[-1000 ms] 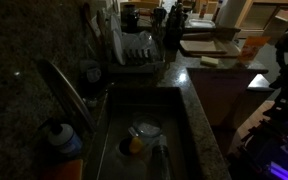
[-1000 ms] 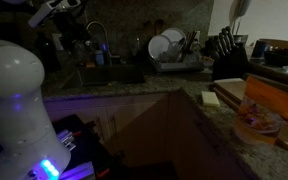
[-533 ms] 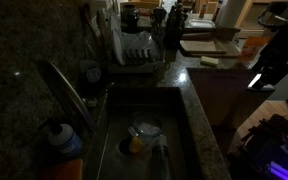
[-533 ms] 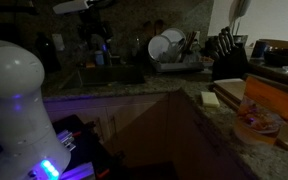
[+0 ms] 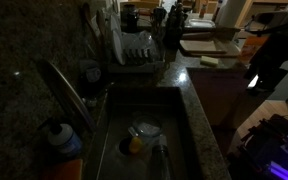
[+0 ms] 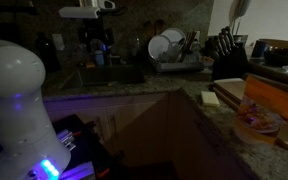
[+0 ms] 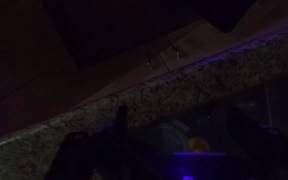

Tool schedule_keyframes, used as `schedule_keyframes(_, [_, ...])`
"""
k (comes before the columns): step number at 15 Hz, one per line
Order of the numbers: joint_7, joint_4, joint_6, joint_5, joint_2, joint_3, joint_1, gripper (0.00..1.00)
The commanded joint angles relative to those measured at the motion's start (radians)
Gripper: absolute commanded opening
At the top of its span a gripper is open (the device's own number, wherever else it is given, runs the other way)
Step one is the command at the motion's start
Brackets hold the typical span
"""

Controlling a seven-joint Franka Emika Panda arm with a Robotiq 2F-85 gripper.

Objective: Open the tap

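Further right along the top edge than a second ago: the hand (image 6: 88,12), at the arm's pale tip in an exterior view, upper left of the frame, no longer in the corner. Shifted too, at the right edge of an exterior view: the dark bulk of the arm (image 5: 274,50). Unchanged: the tap (image 5: 66,95), slanting from centre left down over the sink (image 5: 189,115), with a blue-labelled bottle (image 5: 62,138) just beside its base at lower left. Too dark to tell how far open the hand stands or whether it holds anything. Across the wrist view, the speckled worktop (image 7: 174,85) edge, running diagonally.
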Motion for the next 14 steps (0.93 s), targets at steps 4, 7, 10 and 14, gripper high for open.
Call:
schedule_keyframes(4, [-0.199, 0.111, 0.276, 0.115, 0.447, 0.083, 0.125, 1.00])
schedule_keyframes(7, [-0.102, 0.191, 0.498, -0.035, 0.584, 0.196, 0.098, 1.00])
schedule_keyframes(10, [0.089, 0.249, 0.736, -0.232, 0.684, 0.232, 0.048, 1.00])
schedule_keyframes(14, [0.106, 0.251, 0.755, -0.183, 0.693, 0.232, 0.044, 1.00])
